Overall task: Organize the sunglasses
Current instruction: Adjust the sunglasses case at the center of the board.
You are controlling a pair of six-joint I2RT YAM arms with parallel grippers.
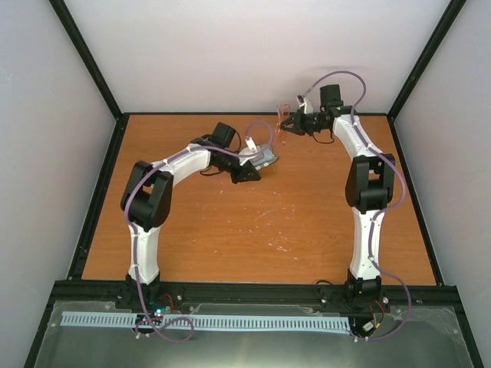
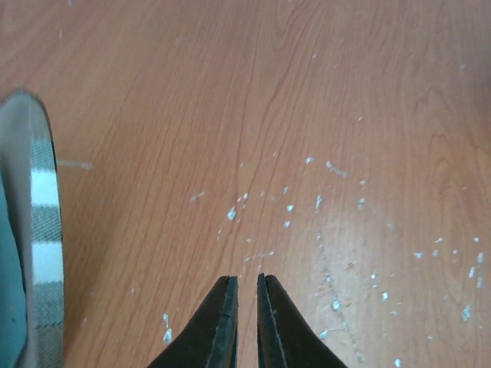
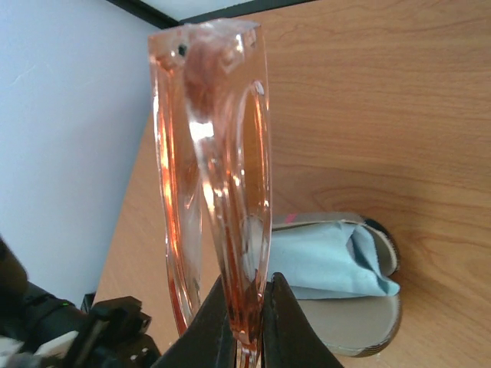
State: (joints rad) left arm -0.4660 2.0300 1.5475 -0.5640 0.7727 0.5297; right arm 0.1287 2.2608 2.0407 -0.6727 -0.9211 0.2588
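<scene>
While the right pincer (image 3: 249,295) was clenched on the sunglasses (image 3: 222,192), the pair hung clear of the desk (image 1: 230,230) near its far edge, right of centre. Folded, gripped near the middle. The long axis ran crosswise to the fingers, an end sticking out on each side of the pincer, roughly at the far edge. Open striped case (image 3: 360,322) lay on the desk below, blue cloth (image 3: 322,261) inside. Left pincer (image 2: 247,280) sat low just beside the case, nearly clenched, thin slit, nothing in it.
</scene>
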